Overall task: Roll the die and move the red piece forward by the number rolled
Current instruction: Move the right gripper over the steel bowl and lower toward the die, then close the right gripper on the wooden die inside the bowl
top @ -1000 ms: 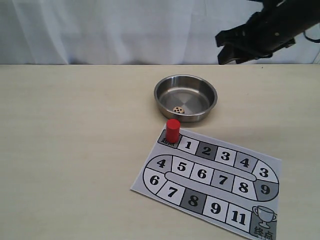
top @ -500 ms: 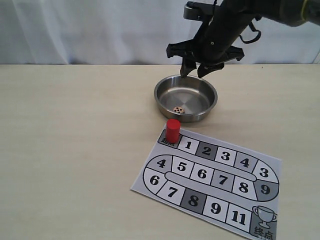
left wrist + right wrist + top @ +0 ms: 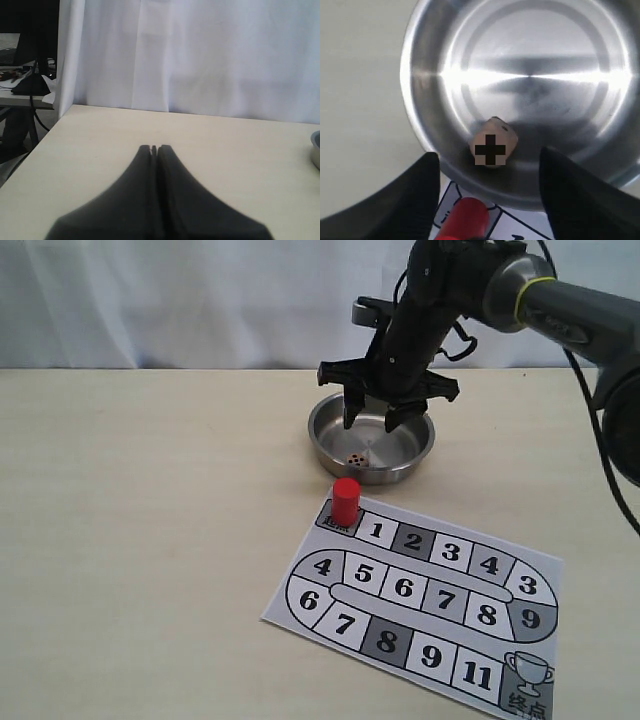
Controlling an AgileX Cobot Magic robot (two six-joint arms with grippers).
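Note:
The beige die (image 3: 356,457) (image 3: 490,144) lies inside the steel bowl (image 3: 418,448) (image 3: 420,100), near its front wall. The red piece (image 3: 346,501) (image 3: 465,219) stands upright on the grey start square of the printed board (image 3: 420,595), just in front of the bowl. My right gripper (image 3: 371,421) (image 3: 489,165) hangs open above the bowl with nothing between its fingers, the die below the gap. My left gripper (image 3: 154,148) is shut and empty over bare table; the exterior view does not show it.
The board's numbered track runs toward the front right, ending at a trophy square (image 3: 527,680). A white curtain (image 3: 200,300) backs the table. In the left wrist view the table edge and a cluttered desk (image 3: 25,85) lie beyond it.
My right arm has swung in from the upper right and come down over the bowl, fingers pointing into it. The die, red piece and board have stayed put.

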